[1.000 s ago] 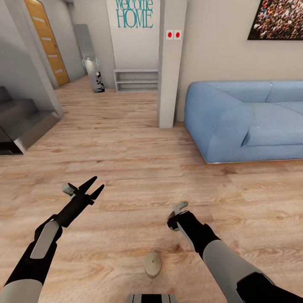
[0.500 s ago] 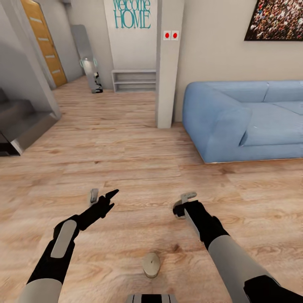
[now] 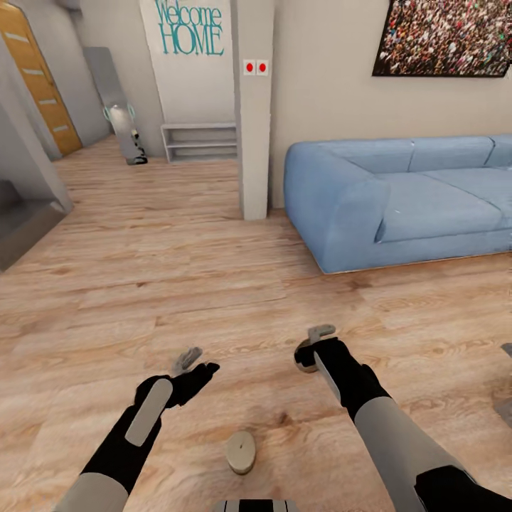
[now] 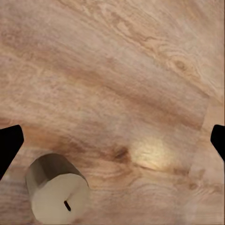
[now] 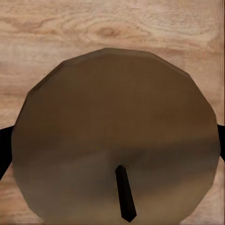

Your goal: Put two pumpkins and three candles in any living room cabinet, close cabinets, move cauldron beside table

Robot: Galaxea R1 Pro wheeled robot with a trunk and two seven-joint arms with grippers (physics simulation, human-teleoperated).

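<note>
Right pincer (image 3: pixel 311 350) clamps candle (image 5: pixel 117 140), wick visible. Left pincer (image 3: pixel 190 361) spread wide, empty, above second candle (image 3: pixel 240 451) lying on floor (image 3: pixel 213 284), near centre. Advice: centre fingers astride candle, descend, then close.

A blue sofa (image 3: pixel 405 199) stands far right on the wood floor (image 3: pixel 178 284), beneath a crowd picture (image 3: pixel 448 35). A pillar (image 3: pixel 252 107) rises beside it. Far left: a low grey shelf (image 3: pixel 199 142), a "Welcome HOME" sign (image 3: pixel 188 28) and an orange door (image 3: pixel 35 78).
</note>
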